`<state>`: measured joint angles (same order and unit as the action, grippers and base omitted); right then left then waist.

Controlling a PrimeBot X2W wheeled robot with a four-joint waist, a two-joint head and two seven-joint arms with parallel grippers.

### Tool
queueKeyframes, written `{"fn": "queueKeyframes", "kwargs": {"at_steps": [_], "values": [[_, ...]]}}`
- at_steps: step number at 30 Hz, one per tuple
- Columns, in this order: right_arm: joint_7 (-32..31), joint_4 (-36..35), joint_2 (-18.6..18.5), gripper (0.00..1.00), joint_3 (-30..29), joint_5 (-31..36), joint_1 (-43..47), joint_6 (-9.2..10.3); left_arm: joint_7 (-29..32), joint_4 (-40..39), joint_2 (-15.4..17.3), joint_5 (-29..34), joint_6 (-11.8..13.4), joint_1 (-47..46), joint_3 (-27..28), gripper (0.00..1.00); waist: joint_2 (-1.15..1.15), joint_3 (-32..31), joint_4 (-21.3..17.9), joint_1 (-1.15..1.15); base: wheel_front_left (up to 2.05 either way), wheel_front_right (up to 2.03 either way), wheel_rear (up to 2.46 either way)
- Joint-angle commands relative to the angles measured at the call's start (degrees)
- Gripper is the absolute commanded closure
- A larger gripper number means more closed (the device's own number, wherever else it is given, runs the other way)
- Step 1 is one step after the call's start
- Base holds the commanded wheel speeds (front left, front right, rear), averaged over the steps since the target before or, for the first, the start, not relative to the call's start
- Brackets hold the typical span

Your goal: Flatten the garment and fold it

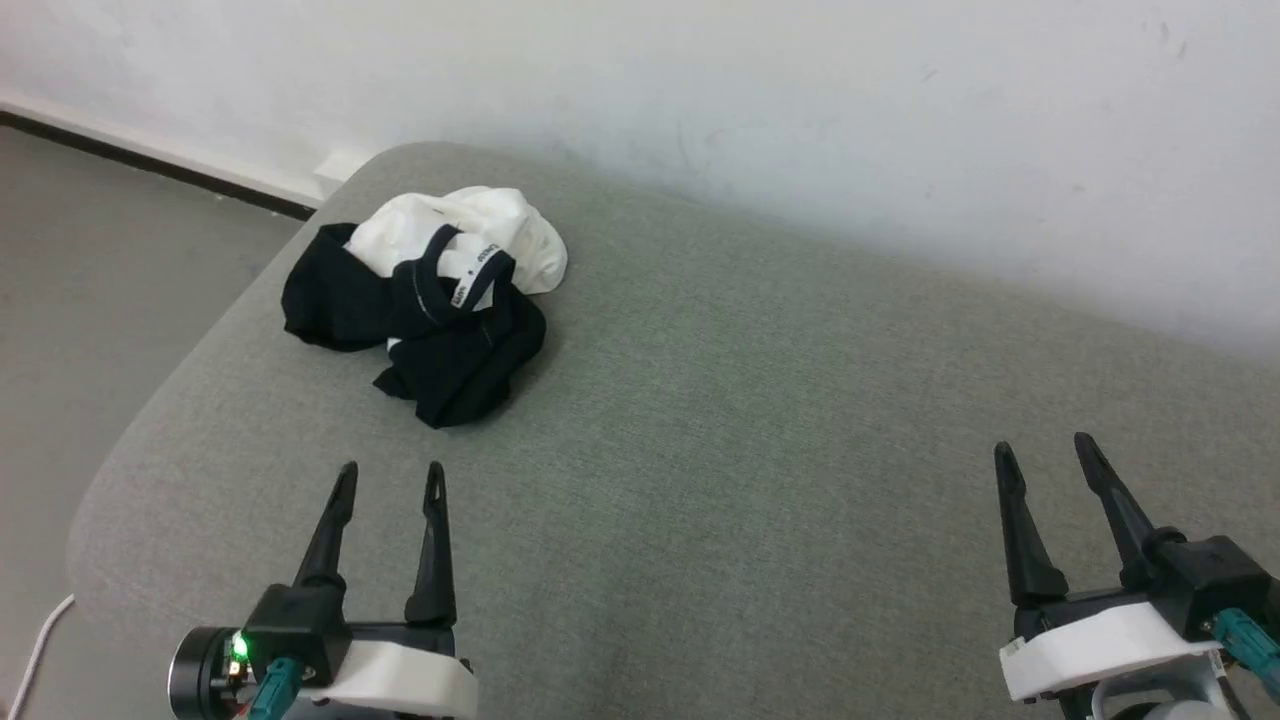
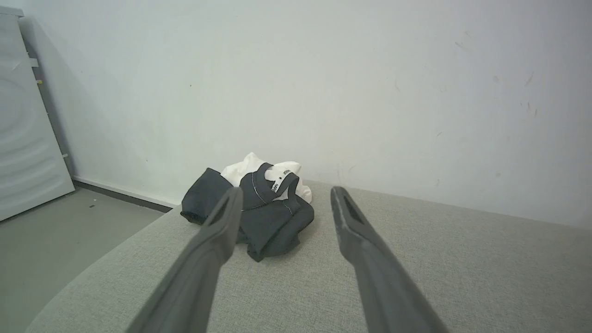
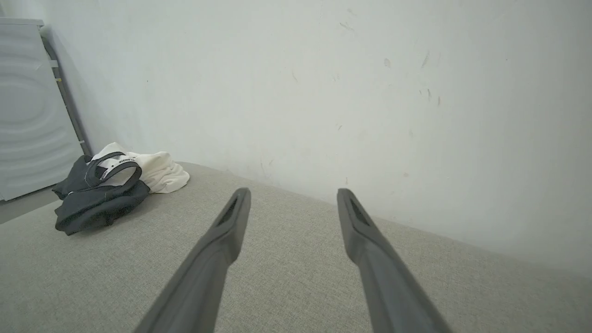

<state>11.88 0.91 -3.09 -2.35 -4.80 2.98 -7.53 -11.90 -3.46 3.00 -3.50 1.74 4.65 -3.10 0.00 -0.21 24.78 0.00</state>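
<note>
Near the far left corner of the grey cushion (image 1: 750, 400), close to the wall (image 1: 800, 100), the shirt (image 1: 430, 310) lies in a crumpled heap. Its black sleeves and shoulders are bunched over the white body.

Both grippers are spread wide and hold nothing. The left gripper (image 1: 391, 470) hovers near the heap on its near side, and the right gripper (image 1: 1044, 447) is well apart from it, far across the cushion.

The main risk is the edge. The heap sits close to the rounded corner, so a pull toward the left or away from the robot could likely slide it onto the floor (image 1: 100, 250). The layers are also tangled. A pinch into the pile may take several folds at once, and then the cloth would lift as a lump instead of spreading. The collar (image 1: 472, 268) stands up as an open loop with white lettered tape, and a thin fingertip could hook through it.

The shirt looks like a soft, limp knit with smooth folds. The cushion has a coarse woven weave that probably drags on cloth and would bunch it during sliding. The fingers are long, dark, tapered and hard.
</note>
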Motion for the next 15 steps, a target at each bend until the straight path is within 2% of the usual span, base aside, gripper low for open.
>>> {"fn": "queueKeyframes", "kwargs": {"at_steps": [1, 15], "values": [[0.7, 0.1, 0.2, 0.00, -0.1, -0.5, 0.7, 0.04, -0.6, -0.5, -0.1, -0.3, 0.5, 0.9, -0.1, 0.00, 0.00, 0.0, 0.7, 0.00, 0.00, 0.00, 0.00], [2.3, -0.1, 0.2, 0.00, -0.5, -0.9, 0.7, 0.04, -2.3, -1.1, -0.1, -1.0, 0.9, 1.1, -0.8, 0.00, 0.00, 0.6, 3.1, 0.00, 0.00, 0.00, 0.00]]}}
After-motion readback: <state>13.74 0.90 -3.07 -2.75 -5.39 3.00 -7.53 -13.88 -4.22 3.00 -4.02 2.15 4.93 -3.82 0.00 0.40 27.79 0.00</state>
